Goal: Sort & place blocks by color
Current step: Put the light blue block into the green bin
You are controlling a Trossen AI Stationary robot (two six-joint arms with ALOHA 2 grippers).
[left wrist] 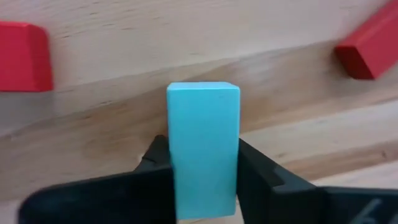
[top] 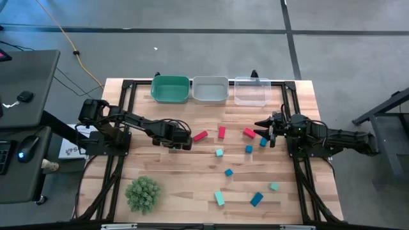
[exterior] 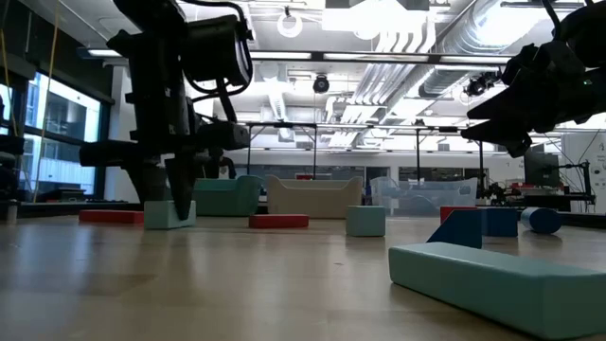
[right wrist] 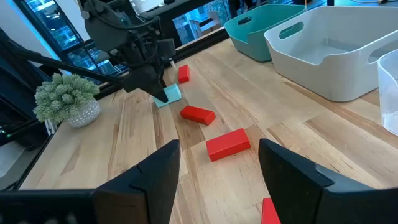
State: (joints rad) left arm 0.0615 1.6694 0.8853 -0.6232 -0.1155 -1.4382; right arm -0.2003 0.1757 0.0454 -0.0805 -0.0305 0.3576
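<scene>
My left gripper [top: 183, 143] stands left of the table's middle, shut on a light teal block [left wrist: 202, 143], which the gripper hides in the high view. Red bars lie just beyond it [top: 200, 135] [top: 222, 131]. More red, blue and teal blocks are scattered over the table's middle and right, among them a red one [top: 248, 133], a teal cube [top: 219, 152] and a blue bar [top: 256, 199]. My right gripper [top: 261, 128] hovers open above the table at the right, near that red block, touching nothing. My left gripper pinches the teal block between its two fingers [left wrist: 258, 174], one on each long side face [left wrist: 231, 162]. The fingers come from above, pointing down. In the low view the block [exterior: 170, 214] sits with its underside on the table.
Three bins stand in a row at the far edge: green [top: 170, 90], grey [top: 210, 90] and clear [top: 251, 91]. A green spiky plant ball [top: 142, 193] sits near the left front corner. Black frame rails run along both table sides.
</scene>
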